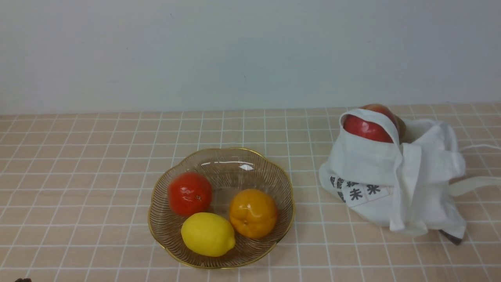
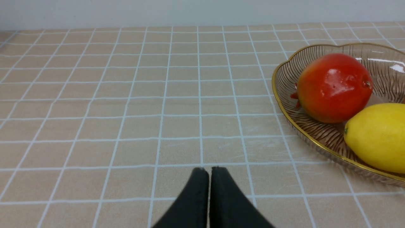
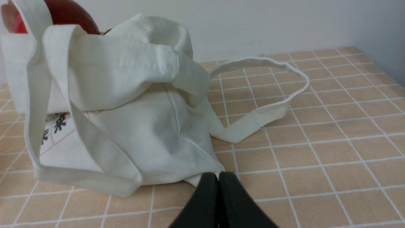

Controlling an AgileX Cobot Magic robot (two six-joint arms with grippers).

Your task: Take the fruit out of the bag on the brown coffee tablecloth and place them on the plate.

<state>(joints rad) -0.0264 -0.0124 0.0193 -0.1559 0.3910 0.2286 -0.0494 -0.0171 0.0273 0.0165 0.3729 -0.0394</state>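
Note:
The amber plate (image 1: 172, 239) sits on the brown coffee tablecloth (image 1: 78, 156) and holds three fruits: a red-orange round one (image 1: 190, 194), an orange mandarin (image 1: 253, 213) and a yellow lemon (image 1: 208, 234). To its right stands the white bag (image 1: 391, 176), with a dark red apple (image 1: 368, 127) showing at its open top. My left gripper (image 2: 208, 171) is shut and empty, low over bare cloth beside the plate (image 2: 284, 104). My right gripper (image 3: 218, 175) is shut with nothing seen between its fingers, its tips in the air, short of the bag.
One bag strap (image 3: 269, 82) lies in a loop on the cloth on the side of the bag away from the plate. Another strap (image 3: 47, 95) hangs down the bag's side. A pale wall (image 1: 250, 51) stands behind the table.

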